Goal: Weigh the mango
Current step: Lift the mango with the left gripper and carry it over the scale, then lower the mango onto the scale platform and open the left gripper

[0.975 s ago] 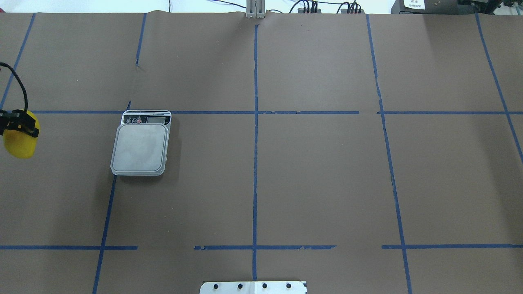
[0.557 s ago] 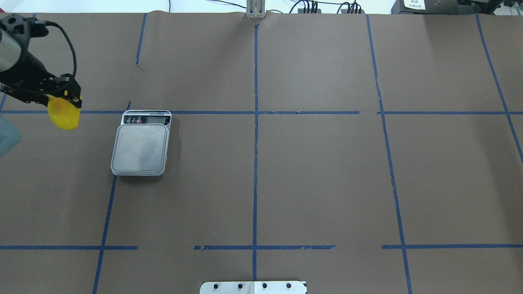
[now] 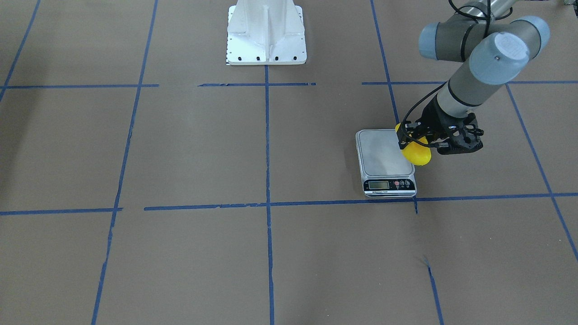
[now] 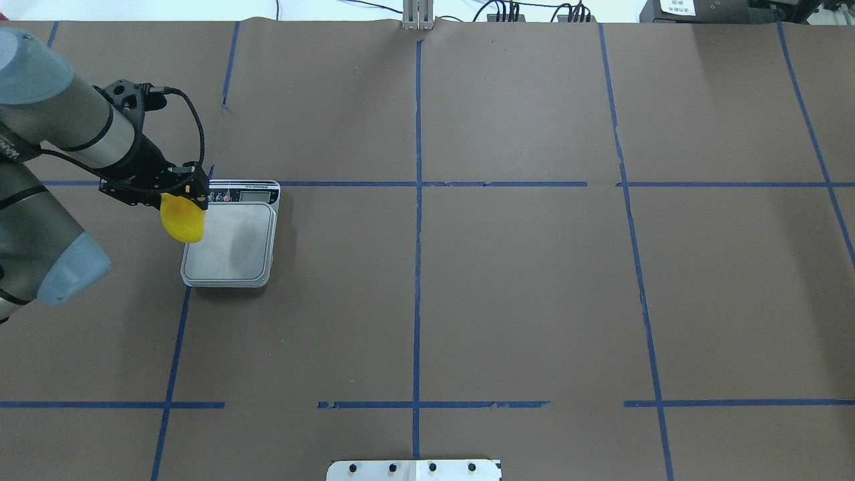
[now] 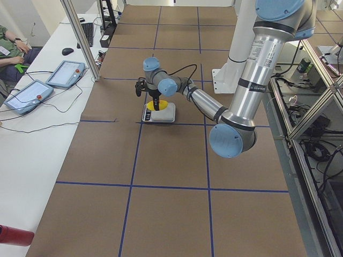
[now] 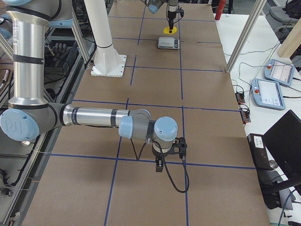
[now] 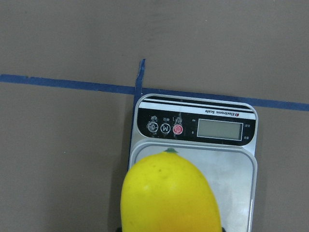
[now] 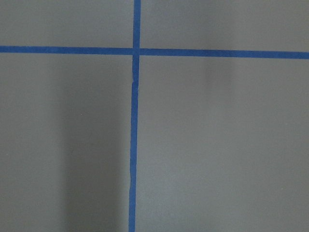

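Note:
My left gripper (image 4: 182, 195) is shut on the mango (image 4: 182, 219), a bright yellow fruit with a green tip. It holds the mango in the air over the left edge of the silver scale (image 4: 234, 250). In the front-facing view the mango (image 3: 416, 153) overlaps the right edge of the scale (image 3: 384, 155). In the left wrist view the mango (image 7: 170, 193) hangs over the platform (image 7: 236, 174), below the display. My right gripper (image 6: 159, 165) shows only in the exterior right view, high over the paper. I cannot tell if it is open or shut.
The table is covered in brown paper (image 4: 521, 280) with blue tape lines. The robot's white base (image 3: 266, 31) stands at the table's edge. The right wrist view shows only paper and a tape crossing (image 8: 136, 50). Operators' tablets (image 5: 27, 95) lie on a side bench.
My left arm has carried the mango in from the table's left edge to the right, up to the left edge of the scale. The scale has not moved.

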Motion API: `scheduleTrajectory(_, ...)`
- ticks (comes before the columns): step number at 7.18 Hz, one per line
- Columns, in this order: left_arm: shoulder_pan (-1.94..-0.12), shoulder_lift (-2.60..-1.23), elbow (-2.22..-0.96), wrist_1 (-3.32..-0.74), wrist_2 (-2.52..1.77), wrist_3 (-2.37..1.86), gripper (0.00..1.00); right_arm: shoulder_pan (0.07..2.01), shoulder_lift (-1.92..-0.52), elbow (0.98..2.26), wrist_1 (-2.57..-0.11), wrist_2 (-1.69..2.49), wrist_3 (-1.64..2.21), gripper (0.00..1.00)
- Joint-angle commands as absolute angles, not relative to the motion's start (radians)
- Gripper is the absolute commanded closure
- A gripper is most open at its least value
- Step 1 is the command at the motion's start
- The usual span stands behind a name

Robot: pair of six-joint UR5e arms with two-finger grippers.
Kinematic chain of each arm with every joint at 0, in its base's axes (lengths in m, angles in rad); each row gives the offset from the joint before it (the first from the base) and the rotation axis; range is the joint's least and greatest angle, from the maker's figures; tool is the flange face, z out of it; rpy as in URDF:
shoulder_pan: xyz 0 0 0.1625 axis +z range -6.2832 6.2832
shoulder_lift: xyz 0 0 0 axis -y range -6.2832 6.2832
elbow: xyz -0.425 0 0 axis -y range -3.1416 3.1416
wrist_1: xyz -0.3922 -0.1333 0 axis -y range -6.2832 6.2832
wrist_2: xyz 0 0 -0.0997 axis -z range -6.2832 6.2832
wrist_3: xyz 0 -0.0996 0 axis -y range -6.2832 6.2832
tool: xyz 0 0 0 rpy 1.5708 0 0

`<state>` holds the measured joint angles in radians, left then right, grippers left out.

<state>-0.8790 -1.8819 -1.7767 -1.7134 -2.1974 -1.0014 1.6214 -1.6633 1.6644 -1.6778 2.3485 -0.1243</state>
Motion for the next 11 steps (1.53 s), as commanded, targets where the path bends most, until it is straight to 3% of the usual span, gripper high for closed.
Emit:
scheduleTrajectory(1, -0.848, -1.89, -1.735, -1.743, -2.189, -1.009, 1.0, 1.621, -1.663, 1.664, -1.678, 2.349, -0.124, 0.0)
scheduleTrajectory(5, -0.819, -1.919, -1.68, -1.773, -2.189, -1.006, 1.0, 1.621, -1.663, 1.664, -1.678, 2.349, -0.124, 0.0)
scheduleTrajectory(6, -0.819, -1.916, -1.678, -1.773, -2.189, -1.005, 0.79, 1.621, -1.663, 1.664, -1.678, 2.349, -0.124, 0.0)
scheduleTrajectory(7, -0.819, -1.914, -1.678, -1.781, -2.189, -1.003, 0.18, 1.621, -1.663, 1.664, -1.678, 2.349, -0.124, 0.0)
scheduleTrajectory(8, -0.819, -1.911, -1.678, -1.792, -2.189, -1.002, 0.0, 1.621, -1.664, 1.664, -1.677, 2.349, -0.124, 0.0)
scheduleTrajectory(11, -0.889, -1.896, -1.774, -1.778, -2.186, -0.994, 0.0, 1.621, -1.663, 1.664, -1.678, 2.349, -0.124, 0.0)
